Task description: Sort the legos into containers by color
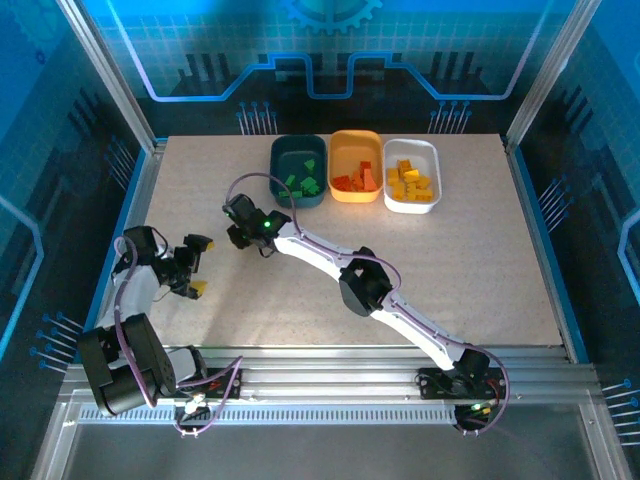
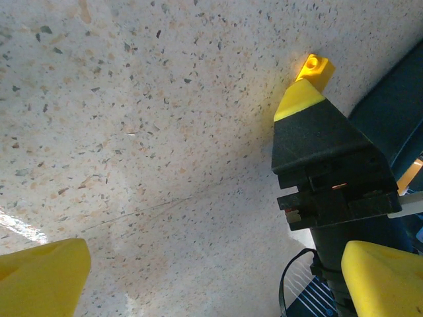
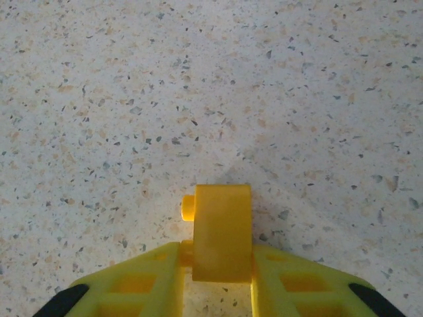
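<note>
R gripper (image 3: 218, 259) is hanging over the counter (image 1: 480, 260), left of centre, its fingers clamping a yellow-orange brick (image 3: 223, 224). L gripper (image 1: 197, 264) is hovering near it, fingers (image 2: 39, 277) spread wide w/ nothing between. At the far edge, green bricks (image 1: 303, 181) are lying in the teal bin (image 1: 288, 152), red-orange bricks (image 1: 357, 179) in the orange bin (image 1: 352, 140), yellow bricks (image 1: 411, 183) in the white bin (image 1: 425, 150).

A teal bin (image 1: 284, 154), orange bin (image 1: 354, 148) and white bin (image 1: 427, 157) sit on the speckled table (image 1: 470, 270)
</note>
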